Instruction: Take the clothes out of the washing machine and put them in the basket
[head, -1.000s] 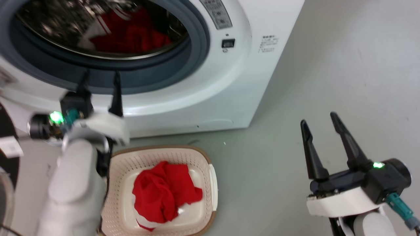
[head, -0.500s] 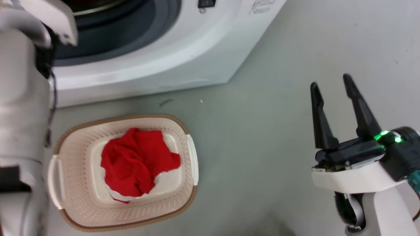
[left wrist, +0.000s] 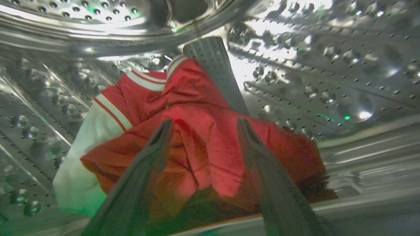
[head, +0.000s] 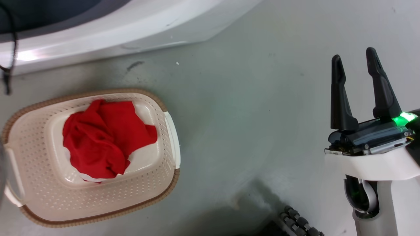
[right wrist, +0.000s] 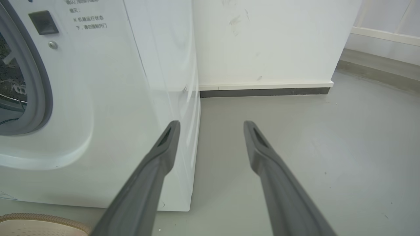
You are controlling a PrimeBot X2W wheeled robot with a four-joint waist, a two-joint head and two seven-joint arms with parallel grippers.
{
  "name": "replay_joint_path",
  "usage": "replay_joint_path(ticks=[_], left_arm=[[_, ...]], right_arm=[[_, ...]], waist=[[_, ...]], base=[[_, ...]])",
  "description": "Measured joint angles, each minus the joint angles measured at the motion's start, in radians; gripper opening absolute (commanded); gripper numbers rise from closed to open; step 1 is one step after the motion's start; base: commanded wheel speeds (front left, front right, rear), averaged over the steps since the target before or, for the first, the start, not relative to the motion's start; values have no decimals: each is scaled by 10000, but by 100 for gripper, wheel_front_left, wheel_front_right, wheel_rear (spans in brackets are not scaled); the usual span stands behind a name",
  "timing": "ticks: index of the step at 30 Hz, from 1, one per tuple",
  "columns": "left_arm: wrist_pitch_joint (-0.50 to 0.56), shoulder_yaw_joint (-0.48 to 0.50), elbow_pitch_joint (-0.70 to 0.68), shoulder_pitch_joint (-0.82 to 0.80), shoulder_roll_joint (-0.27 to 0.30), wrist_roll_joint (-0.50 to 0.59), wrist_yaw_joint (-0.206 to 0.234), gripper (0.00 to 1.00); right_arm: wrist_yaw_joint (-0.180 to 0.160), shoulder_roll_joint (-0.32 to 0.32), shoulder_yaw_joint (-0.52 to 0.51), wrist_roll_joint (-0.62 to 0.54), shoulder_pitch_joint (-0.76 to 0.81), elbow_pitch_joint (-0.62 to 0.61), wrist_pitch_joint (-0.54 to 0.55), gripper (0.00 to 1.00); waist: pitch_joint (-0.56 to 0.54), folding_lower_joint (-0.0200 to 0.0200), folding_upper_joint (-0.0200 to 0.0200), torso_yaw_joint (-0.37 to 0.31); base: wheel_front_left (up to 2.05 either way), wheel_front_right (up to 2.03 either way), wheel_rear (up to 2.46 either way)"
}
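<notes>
R gripper (head: pixel 353 54): two long blk fingers (head: pixel 339 98), tapered, rounded tips, wider at base. Glossy blk block (head: pixel 367 137) under them, silver edge w/ small screws (head: pixel 362 150). Green LED (head: pixel 404 117) lit at side. Smooth wht shell (head: pixel 370 164) below, rounded blk-and-grey wrist joint beneath, wht forearm (head: pixel 384 216) after that. Via R wrist cam: matte grey, slot-like recess near each tip. L gripper (left wrist: pixel 205 122): same dark matte fingers. Thin blk cable (head: pixel 7 83) far L in head view.
</notes>
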Motion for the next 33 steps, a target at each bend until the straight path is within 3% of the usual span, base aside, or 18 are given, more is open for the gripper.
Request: replay_joint_path(ticks=[12, 24, 25, 26, 27, 33], left_arm=[[2894, -1578, 495, -1863, 320, -610, -12, 100], [3200, -2330, 474, -2489, 721, -1365, -12, 100], [3112, -2341, 479, -2522, 734, -1430, -12, 89], [2991, -2360, 508, -2530, 744, -1467, -12, 18], [2901, -2376, 504, -2537, 761, -1499, -6, 0], [2328, -2554, 604, -2526, 771, -1705, -10, 0]], right_arm=[[0, 2, -119, 410, -221, -196, 0, 100], [2, 2, -90, 625, -381, -213, 0, 100], [0, 2, -90, 629, -381, -211, 0, 100], [0, 4, -90, 637, -382, -211, 0, 100], [0, 2, -102, 639, -383, -205, 0, 100], [0, 2, -119, 646, -388, -165, 0, 100]], waist=[[1129, -1, 0, -331], [1651, -2, 0, -564], [1665, -2, 0, -571], [1676, -2, 0, -576], [1685, -1, 0, -573], [1622, -1, 0, -536]], base=[[0, 0, 0], [0, 0, 0], [0, 0, 0], [0, 0, 0], [0, 0, 0], [0, 0, 0]])
